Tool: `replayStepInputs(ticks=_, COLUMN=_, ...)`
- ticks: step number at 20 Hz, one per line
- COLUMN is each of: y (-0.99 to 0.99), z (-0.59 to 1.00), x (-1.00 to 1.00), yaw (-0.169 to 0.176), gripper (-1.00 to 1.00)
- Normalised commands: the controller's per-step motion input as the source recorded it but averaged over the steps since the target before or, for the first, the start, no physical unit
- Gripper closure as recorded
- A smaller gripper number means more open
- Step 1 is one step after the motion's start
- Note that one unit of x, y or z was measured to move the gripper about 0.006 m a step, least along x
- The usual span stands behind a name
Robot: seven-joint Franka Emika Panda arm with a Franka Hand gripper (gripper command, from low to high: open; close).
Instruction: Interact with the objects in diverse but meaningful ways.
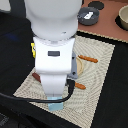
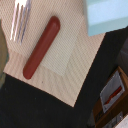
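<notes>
Gripper state can't be read since the arm hides it in the exterior view, pale blue block [image 2: 106, 16] sits at the placemat [image 2: 70, 75] edge just below it, sausage [image 2: 41, 46] nearby beside fork [image 2: 20, 20]; blind descent could shove the block off.

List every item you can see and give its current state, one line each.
Pale blue block: at the placemat's edge, partly cropped.
Sausage: lying flat on the placemat, untouched.
Fork: lying flat beside the sausage, apart from it.
Yellow box: mostly hidden behind the arm.
Gripper: fingers not visible, state unclear.
</notes>
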Motion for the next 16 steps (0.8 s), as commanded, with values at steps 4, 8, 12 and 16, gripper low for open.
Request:
replayStepInputs(ticks=4, y=0.17, z=-0.23, x=-0.53, yaw=-0.104, gripper=-1.00)
replayStepInputs(ticks=8, y=0.09, z=-0.27, x=-0.51, yaw=-0.140, gripper=-1.00)
replayStepInputs(ticks=12, y=0.08, z=-0.23, x=-0.48, yaw=-0.135, gripper=-1.00)
replayStepInputs(ticks=16, y=0.05, z=-0.21, x=-0.46, yaw=-0.116, gripper=-1.00)
